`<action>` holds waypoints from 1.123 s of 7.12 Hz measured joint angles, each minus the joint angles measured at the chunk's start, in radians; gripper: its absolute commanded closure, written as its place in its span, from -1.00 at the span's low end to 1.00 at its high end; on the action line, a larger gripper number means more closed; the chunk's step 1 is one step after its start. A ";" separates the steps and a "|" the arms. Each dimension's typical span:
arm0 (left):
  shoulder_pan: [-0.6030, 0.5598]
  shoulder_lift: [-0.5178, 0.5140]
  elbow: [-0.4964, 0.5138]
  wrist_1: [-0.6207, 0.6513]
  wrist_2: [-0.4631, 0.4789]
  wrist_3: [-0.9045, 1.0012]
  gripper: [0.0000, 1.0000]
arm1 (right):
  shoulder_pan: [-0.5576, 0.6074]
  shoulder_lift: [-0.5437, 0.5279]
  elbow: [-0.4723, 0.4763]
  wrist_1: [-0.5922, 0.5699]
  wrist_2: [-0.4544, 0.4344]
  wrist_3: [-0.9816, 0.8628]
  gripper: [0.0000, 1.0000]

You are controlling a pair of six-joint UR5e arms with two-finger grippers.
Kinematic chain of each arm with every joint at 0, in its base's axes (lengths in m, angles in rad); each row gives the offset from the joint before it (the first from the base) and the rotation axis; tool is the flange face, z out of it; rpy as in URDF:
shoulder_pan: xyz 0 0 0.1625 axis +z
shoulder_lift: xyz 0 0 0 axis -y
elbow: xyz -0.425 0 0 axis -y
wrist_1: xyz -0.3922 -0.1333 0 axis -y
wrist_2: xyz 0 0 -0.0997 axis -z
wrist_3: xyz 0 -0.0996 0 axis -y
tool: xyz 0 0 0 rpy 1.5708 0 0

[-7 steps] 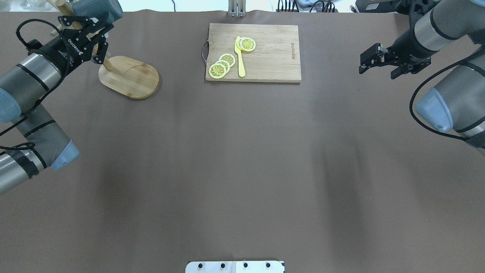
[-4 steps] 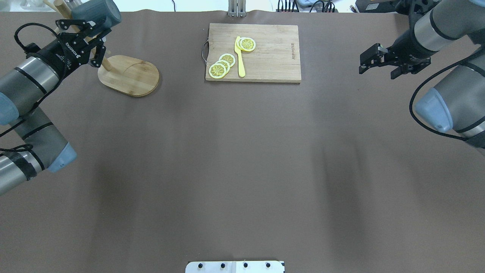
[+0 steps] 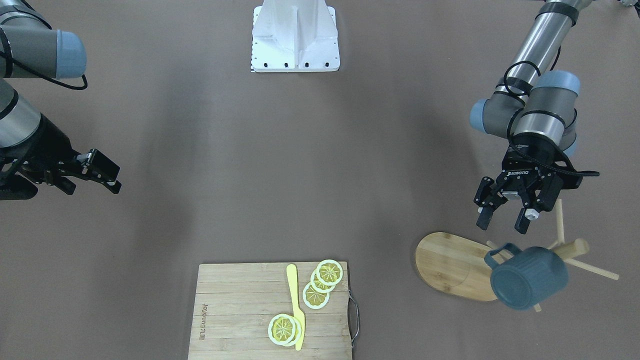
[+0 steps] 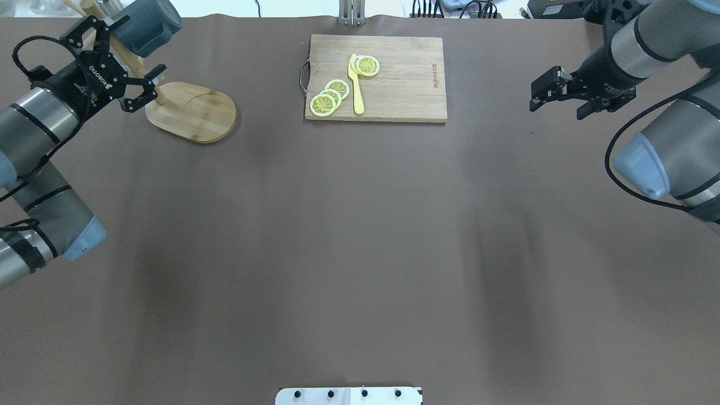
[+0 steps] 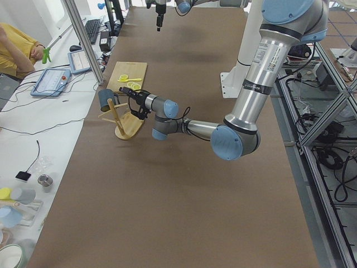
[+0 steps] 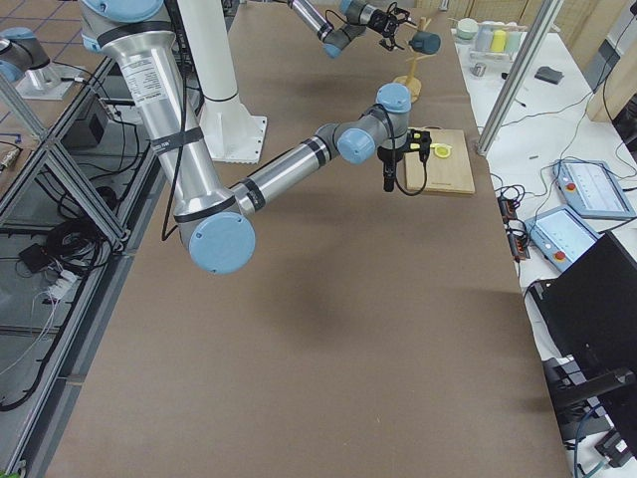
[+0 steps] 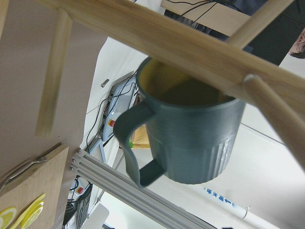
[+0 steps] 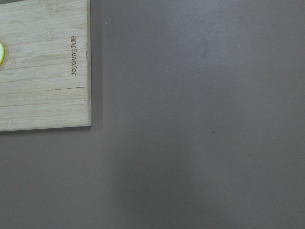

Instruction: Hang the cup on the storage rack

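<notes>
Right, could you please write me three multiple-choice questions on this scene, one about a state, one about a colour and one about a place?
1. What state is the left gripper in?
A. Open, apart from the dark slate-blue ribbed mug.
B. Shut on the mug's handle.
C. Shut on a peg.

2. What colour is the plastic knife on the slatted wooden cutting board?
A. Red.
B. Black.
C. Yellow.

3. Where is the mug?
A. On the cutting board.
B. Up on the light bamboo mug tree.
C. Between the left gripper's fingers.

Answers: 1 A, its fingers are spread with nothing between them; 2 C, the knife lies yellow beside the lemon slices; 3 B, the mug sits among the tree's pegs, above the oval base.
</notes>
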 measured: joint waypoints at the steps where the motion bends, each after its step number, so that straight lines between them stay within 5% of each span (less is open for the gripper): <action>1: -0.002 0.061 -0.031 -0.029 -0.025 0.017 -0.97 | -0.001 0.000 0.000 0.000 -0.005 0.002 -1.00; 5: -0.026 0.282 -0.069 -0.118 -0.201 0.640 -0.97 | 0.008 -0.017 0.015 0.001 -0.013 -0.006 -1.00; 8: -0.045 0.403 -0.064 -0.094 -0.229 1.117 -0.97 | 0.024 -0.028 0.019 0.005 -0.060 -0.013 -1.00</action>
